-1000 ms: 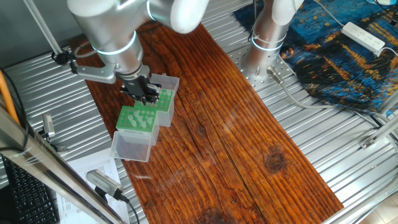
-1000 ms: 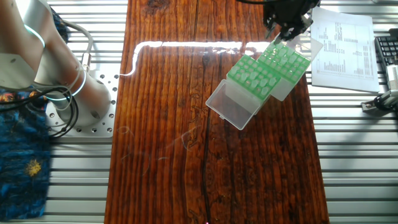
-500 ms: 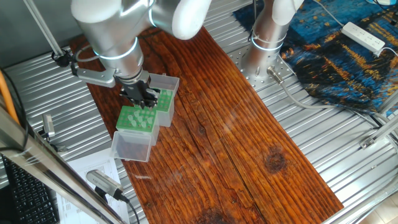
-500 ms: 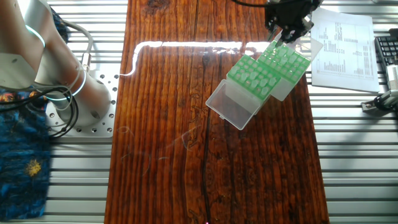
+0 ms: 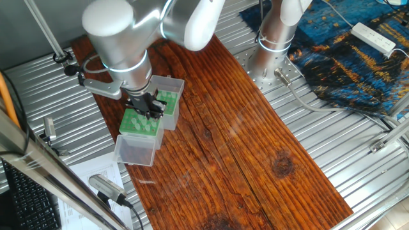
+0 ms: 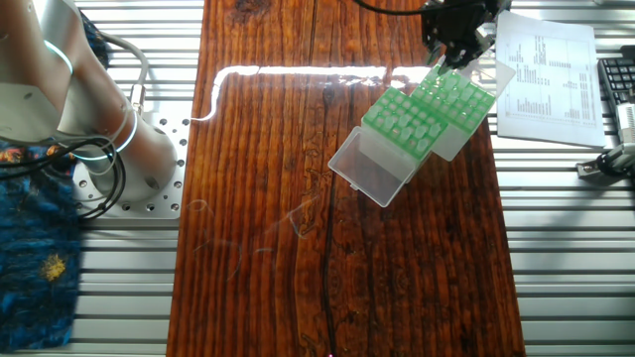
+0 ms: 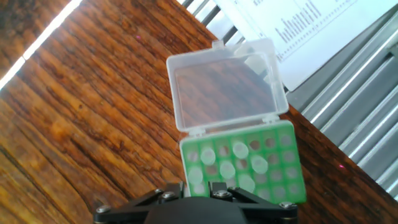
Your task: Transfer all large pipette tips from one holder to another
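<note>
The gripper [image 5: 148, 107] hangs over two green racks [image 6: 427, 111] on the desk [image 6: 278, 218]; several pipette tips [image 7: 233, 163] stand in the near rack, clear lid [image 7: 224, 84] open, printed paper [image 6: 546, 69] beside. Jaws' state: cannot tell.

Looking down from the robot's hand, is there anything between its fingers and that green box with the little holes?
No. In the hand view the gripper sits directly above the green rack with only air between; several pale tips stand in its holes.

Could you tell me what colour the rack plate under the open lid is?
Green rack plate; the hand view shows it best.
</note>
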`<state>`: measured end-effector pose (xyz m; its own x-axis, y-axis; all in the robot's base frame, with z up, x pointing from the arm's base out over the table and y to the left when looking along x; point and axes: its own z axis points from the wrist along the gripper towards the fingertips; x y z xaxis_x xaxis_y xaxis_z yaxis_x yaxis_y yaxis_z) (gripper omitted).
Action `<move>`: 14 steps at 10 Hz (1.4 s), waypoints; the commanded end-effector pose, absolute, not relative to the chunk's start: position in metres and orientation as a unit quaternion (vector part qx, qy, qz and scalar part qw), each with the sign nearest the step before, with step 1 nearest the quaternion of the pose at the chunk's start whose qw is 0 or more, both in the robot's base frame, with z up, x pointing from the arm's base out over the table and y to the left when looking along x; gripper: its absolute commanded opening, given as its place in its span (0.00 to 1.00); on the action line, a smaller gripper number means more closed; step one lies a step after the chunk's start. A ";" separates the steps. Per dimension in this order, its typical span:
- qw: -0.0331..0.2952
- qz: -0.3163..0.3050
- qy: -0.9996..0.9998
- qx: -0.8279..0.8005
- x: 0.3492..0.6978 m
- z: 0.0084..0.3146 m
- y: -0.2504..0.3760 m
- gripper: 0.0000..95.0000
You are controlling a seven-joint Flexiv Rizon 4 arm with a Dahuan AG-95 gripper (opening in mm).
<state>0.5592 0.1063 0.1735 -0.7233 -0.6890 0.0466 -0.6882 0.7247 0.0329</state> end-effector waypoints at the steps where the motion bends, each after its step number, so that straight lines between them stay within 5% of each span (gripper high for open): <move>1: 0.026 -0.008 -0.927 0.373 0.556 0.174 0.105 0.20; 14: 0.014 -0.002 -0.932 0.363 0.551 0.153 0.107 0.20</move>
<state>0.5513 0.1077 0.1524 -0.7379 -0.6745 0.0238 -0.6745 0.7382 0.0121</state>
